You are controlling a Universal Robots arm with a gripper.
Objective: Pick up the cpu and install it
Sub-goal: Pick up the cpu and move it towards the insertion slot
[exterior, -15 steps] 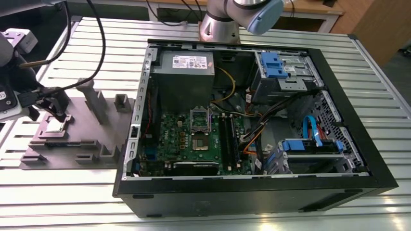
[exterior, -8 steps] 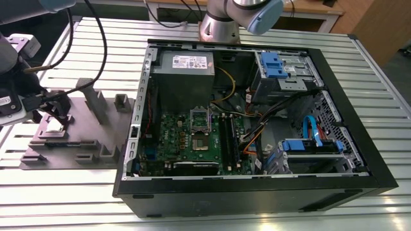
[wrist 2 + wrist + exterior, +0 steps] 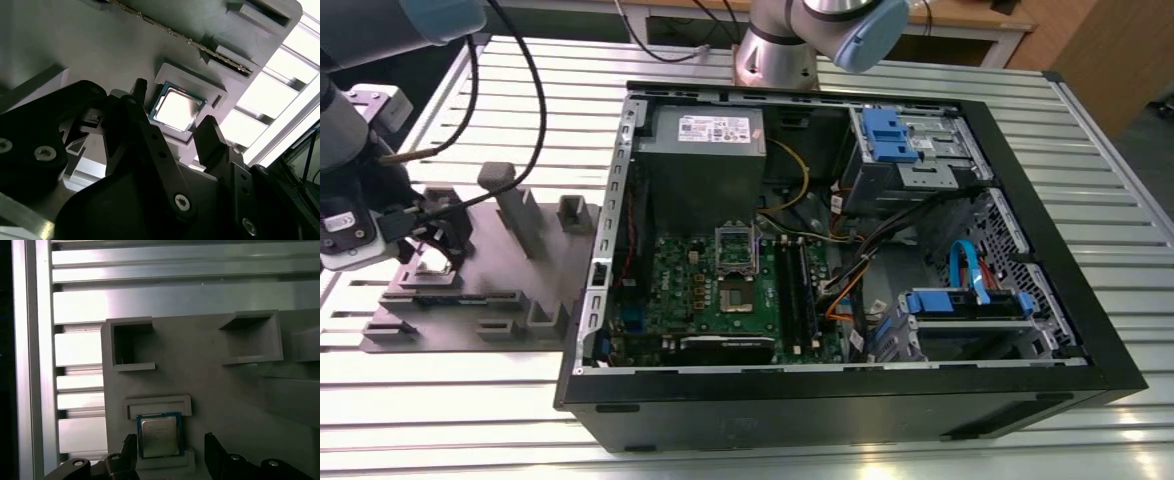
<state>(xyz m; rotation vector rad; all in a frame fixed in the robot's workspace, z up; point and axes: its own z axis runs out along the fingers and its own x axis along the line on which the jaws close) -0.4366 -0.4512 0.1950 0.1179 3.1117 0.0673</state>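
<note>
Exterior view first: a big slatted tabletop (image 3: 454,430) with an open PC case (image 3: 854,405) lying on it, motherboard socket (image 3: 736,262) facing up. A grey tray (image 3: 480,285) sits just beside the case on the exterior view's left, and the pincer (image 3: 434,245) hangs low over it.

In both wrist views the cpu (image 3: 159,435) lies flat in its small tray pocket. The fingers (image 3: 210,135) stand apart, one on each side of it, with a gap to the chip as far as I can tell.

My guess on handling: it's very light and stiff, with a slick metal lid and a delicate underside. So take it by two opposite edges, gently, and keep it level.

The exterior view gives you the case and socket layout, while the wrist views give you how the chip lines up between the fingers.
</note>
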